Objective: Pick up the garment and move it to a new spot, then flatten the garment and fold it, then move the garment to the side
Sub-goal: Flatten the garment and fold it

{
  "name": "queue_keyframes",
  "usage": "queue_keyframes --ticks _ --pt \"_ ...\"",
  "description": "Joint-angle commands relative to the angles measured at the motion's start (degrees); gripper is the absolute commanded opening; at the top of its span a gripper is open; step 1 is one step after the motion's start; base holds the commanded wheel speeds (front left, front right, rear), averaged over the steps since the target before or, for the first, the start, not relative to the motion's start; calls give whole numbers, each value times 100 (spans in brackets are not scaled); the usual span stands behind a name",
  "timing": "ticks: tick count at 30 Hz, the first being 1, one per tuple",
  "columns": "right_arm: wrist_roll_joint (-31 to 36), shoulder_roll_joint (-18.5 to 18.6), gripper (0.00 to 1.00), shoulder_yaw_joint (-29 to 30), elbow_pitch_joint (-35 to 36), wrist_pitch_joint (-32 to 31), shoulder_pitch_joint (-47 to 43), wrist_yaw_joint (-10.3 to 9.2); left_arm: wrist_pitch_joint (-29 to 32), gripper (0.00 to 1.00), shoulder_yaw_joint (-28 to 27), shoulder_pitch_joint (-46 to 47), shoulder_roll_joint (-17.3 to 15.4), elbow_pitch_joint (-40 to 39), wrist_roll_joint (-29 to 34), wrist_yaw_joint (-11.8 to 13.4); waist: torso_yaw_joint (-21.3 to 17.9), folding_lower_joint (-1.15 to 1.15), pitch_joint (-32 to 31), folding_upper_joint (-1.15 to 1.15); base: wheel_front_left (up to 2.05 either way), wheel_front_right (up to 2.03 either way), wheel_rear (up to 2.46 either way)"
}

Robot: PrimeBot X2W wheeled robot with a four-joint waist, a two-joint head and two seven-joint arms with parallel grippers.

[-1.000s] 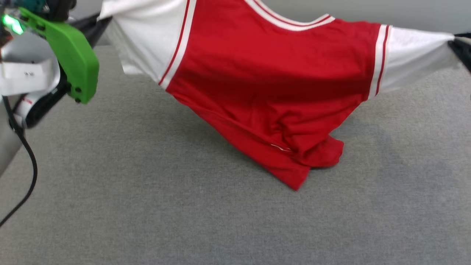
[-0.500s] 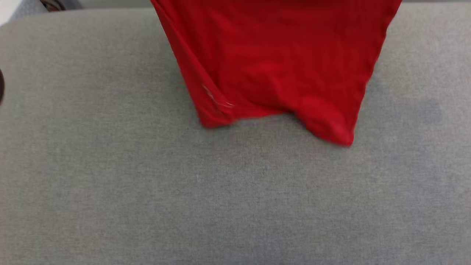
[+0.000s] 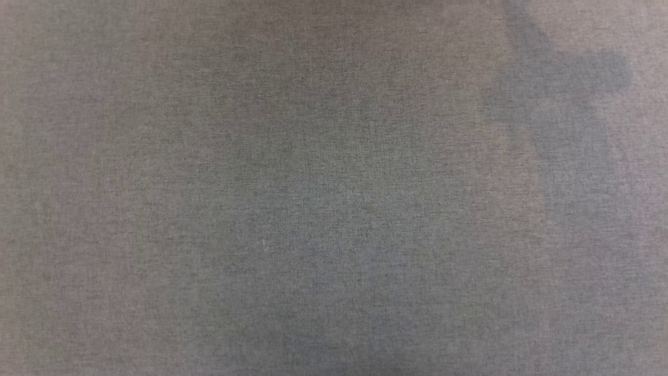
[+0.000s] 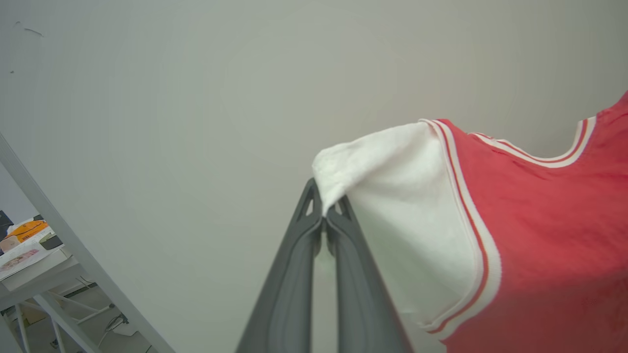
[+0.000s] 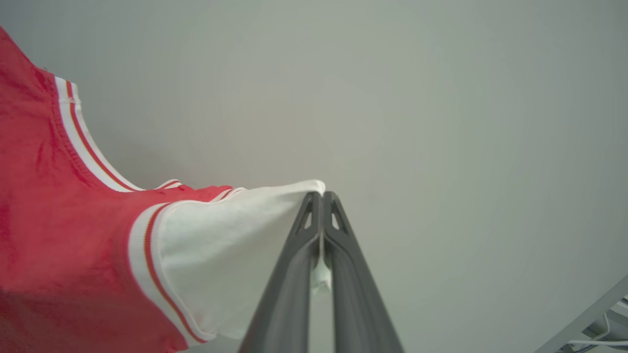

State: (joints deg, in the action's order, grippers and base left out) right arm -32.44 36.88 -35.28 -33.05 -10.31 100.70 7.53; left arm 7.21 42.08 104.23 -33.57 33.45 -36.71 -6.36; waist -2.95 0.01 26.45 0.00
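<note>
While left tool [image 4: 326, 208] and right tool [image 5: 322, 197] clamp white sleeves [image 4: 392, 196] | garment [image 4: 549, 235] red, stripe-trimmed

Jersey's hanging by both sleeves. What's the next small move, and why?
Probably lower both arms together, keeping them spread, to lay the jersey onto the gray cloth surface. The left tool and right tool each pinch one of its white sleeves, with the body hung between.

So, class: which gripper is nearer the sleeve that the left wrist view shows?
Left. The left gripper is shut on that sleeve at its edge; the right gripper pinches the other sleeve, across the red body of the garment.
</note>
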Motion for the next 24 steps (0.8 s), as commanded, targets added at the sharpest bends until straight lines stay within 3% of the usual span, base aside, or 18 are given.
queue_keyframes --ticks 1,11,24 --pt "-15 -57 0 -108 -127 75 138 -4 -113 0 14 120 39 120 40 -31 -11 -1 34 0 0 0 0" --pt "-621 -221 0 -993 -794 651 -343 -4 -683 0 335 -607 24 828 -165 -99 -29 -1 133 0 0 0 0" --pt "-1531 -288 0 -2161 -712 1536 -2586 -4 -1783 0 647 -3420 -78 939 -669 9 -12 -1 -722 0 0 0 0"
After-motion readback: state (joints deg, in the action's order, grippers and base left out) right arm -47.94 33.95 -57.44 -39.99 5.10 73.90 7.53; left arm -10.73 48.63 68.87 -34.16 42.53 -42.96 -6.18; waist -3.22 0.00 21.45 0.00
